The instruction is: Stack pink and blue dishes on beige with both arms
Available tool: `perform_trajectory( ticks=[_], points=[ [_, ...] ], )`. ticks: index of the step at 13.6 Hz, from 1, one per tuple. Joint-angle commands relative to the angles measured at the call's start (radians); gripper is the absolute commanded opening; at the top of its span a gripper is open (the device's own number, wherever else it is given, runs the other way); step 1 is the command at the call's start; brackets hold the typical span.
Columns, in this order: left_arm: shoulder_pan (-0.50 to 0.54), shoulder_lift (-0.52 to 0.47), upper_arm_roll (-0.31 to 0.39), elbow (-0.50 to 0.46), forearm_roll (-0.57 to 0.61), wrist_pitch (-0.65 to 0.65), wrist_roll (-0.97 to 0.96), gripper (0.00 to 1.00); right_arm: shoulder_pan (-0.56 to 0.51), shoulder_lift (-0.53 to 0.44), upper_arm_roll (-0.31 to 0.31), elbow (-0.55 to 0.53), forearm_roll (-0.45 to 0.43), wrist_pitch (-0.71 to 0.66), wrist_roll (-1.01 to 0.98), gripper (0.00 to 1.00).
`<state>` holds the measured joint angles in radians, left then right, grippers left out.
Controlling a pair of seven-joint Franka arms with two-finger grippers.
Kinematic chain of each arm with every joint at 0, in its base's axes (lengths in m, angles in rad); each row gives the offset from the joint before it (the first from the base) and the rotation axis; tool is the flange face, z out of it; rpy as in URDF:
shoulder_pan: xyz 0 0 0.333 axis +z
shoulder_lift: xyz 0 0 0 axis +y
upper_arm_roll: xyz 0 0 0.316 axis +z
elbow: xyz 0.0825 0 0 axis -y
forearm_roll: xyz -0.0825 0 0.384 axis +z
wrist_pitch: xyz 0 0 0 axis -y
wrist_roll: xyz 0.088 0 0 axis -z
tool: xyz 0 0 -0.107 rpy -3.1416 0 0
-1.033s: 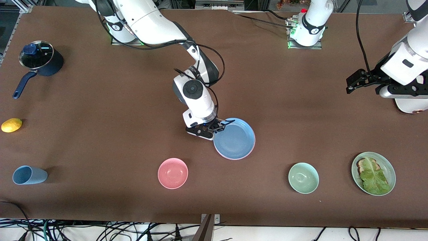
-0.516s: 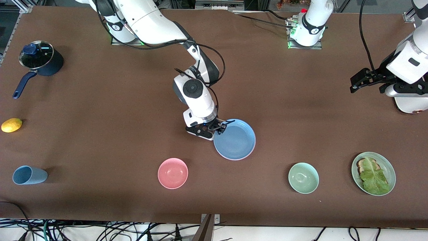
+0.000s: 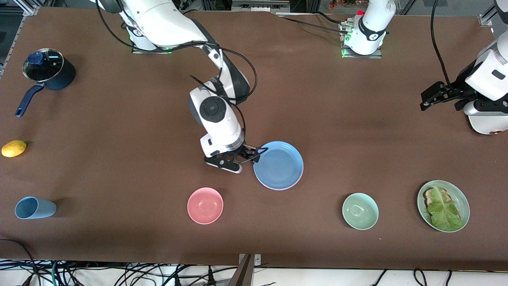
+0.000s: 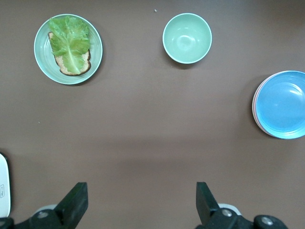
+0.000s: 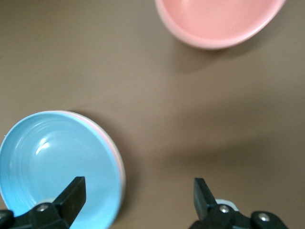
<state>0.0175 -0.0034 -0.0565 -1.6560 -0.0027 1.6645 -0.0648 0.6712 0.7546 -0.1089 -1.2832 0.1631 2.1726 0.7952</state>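
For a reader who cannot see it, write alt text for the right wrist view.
The open right gripper hangs over the brown table, just off a blue plate stacked on a pink plate. A pink bowl sits apart.

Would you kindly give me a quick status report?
Right gripper open beside blue plate. Left gripper open, waiting. Pink rim shows beneath blue. Nothing blocking.

Lidded pot (image 3: 48, 73), lemon (image 3: 14, 148), blue cup (image 3: 34, 207), pink bowl (image 3: 205, 205), green bowl (image 3: 360, 211), lettuce-and-toast plate (image 3: 462, 198), all apparently apart
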Motion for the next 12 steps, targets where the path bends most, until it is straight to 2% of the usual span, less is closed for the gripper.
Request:
perform_trajectory(
  ticks=[1, 5, 7, 9, 10, 12],
  points=[
    [0.001, -0.024, 0.004, -0.025, 0.01, -0.003, 0.023, 1.0, -0.122, -0.189, 0.017, -0.091, -0.005, -0.187, -0.247, 1.0],
    [0.001, -0.024, 0.003, -0.024, 0.012, -0.008, 0.026, 1.0, -0.328, -0.458, 0.023, -0.218, -0.011, -0.43, -0.58, 1.0],
    [0.001, -0.024, 0.004, -0.024, 0.012, -0.008, 0.03, 1.0, -0.434, -0.593, 0.025, -0.309, -0.013, -0.476, -0.715, 1.0],
    [0.002, -0.024, 0.004, -0.024, 0.012, -0.008, 0.033, 1.0, -0.508, -0.661, 0.028, -0.329, -0.017, -0.56, -0.777, 1.0],
    [0.002, -0.024, 0.004, -0.024, 0.012, -0.008, 0.031, 1.0, -0.534, -0.678, 0.044, -0.326, -0.057, -0.577, -0.781, 1.0],
    [0.012, -0.024, 0.004, -0.024, 0.012, -0.008, 0.033, 1.0, -0.579, -0.705, 0.121, -0.326, -0.144, -0.579, -0.777, 1.0]
  ],
)
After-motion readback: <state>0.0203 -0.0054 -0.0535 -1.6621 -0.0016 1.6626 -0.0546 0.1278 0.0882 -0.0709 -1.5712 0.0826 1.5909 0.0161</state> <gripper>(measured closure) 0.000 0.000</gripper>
